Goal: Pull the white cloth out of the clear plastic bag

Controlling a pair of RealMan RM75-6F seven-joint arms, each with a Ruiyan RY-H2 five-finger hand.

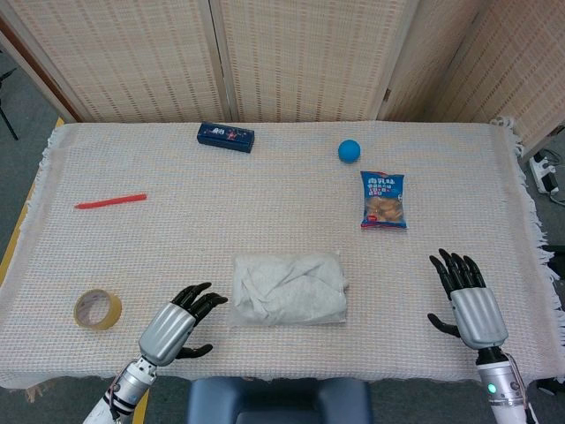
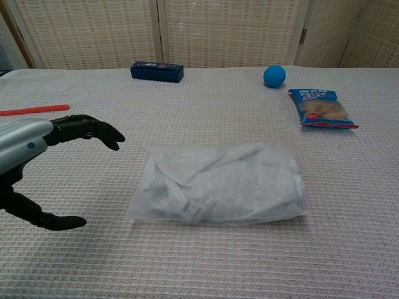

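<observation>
Inside clear plastic bag (image 2: pixel 218 184), white cloth (image 2: pixel 224 177), both hands (image 1: pixel 181 318) (image 1: pixel 468 296) spread, empty

You won't get much readable text here. Blue snack packet (image 1: pixel 383 200), well ahead of your right robot hand (image 1: pixel 470 303) and a bit inward: white characters across its top band, too small to make out in either view. Dark blue box (image 1: pixel 226 136), far ahead of your left robot hand (image 1: pixel 181 321) near the worktop's back edge: small white and red print on its face, also illegible. No numbers, brand names or signs you can actually read anywhere else.
</observation>
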